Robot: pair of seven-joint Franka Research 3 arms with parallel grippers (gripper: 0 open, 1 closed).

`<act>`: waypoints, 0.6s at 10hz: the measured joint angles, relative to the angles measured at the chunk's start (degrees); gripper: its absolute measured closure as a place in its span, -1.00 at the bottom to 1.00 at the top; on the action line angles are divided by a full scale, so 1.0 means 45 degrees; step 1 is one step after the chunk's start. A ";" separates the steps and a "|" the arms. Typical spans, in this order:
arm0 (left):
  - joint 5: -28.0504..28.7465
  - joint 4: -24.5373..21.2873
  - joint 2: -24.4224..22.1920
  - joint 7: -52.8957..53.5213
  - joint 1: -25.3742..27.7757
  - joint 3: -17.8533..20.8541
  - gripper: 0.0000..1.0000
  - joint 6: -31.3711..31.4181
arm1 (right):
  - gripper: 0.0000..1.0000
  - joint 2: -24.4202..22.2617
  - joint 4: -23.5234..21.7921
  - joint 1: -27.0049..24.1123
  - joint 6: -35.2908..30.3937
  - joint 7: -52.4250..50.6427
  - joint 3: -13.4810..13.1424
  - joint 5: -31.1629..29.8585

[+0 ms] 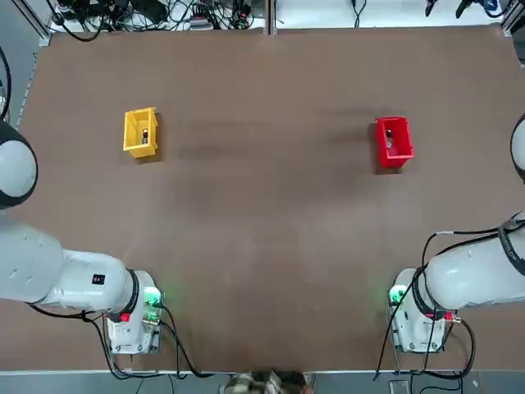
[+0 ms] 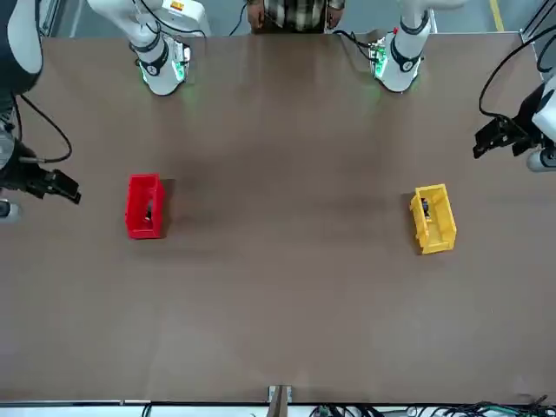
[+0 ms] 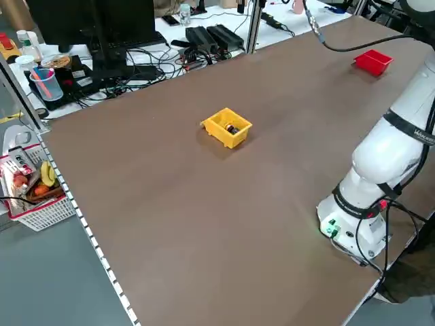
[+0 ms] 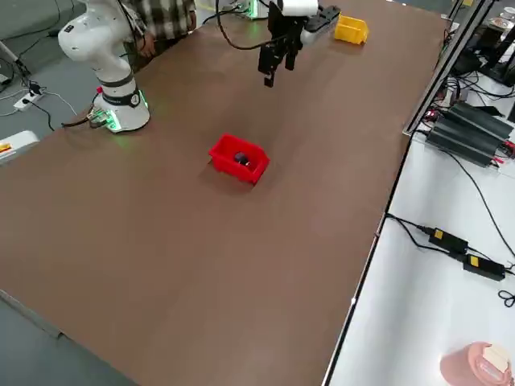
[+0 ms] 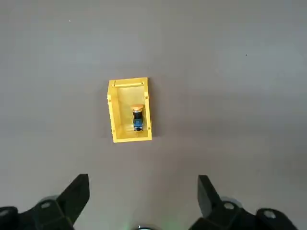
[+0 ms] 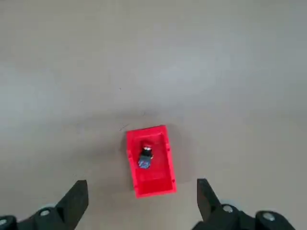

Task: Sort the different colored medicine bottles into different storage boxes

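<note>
Sorting looks done: orange-capped bottle (image 5: 137,117) lies in the yellow box (image 5: 115,115), red-capped bottle (image 6: 145,155) in the red box (image 6: 160,179). Left gripper (image 5: 143,199) and right gripper (image 6: 142,201) hover high above their boxes, jaws wide, holding nothing; nothing appears left to sort.

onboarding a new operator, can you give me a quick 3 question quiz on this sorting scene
1. True or false: the yellow box holds the bottle with the orange-yellow cap.
2. Multiple choice: where is the bottle with the red cap? A) on the bare table B) in the red box C) in the right hand
3. Fill in: the left hand is ____ and holds nothing.

Key: 1 true. 2 B. 3 open.
</note>
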 joint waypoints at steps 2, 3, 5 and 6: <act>0.0000 0.0006 0.0000 -0.0003 -0.0001 -0.0001 -0.99 0.0000 | -1.00 -0.0005 0.0545 0.0075 -0.0830 0.0139 0.0116 -0.0003; 0.0000 0.0013 0.0000 -0.0004 -0.0004 -0.0015 -0.99 0.0000 | -1.00 -0.0008 0.0682 0.0095 -0.1043 0.0163 0.0123 -0.0003; 0.0000 0.0016 0.0000 -0.0017 -0.0005 -0.0096 -0.99 0.0000 | -1.00 -0.0020 0.0731 0.0147 -0.1130 0.0245 0.0150 -0.0003; 0.0000 0.0016 0.0000 -0.0029 -0.0004 -0.0118 -0.99 0.0000 | -1.00 -0.0021 0.0731 0.0178 -0.1130 0.0265 0.0171 -0.0003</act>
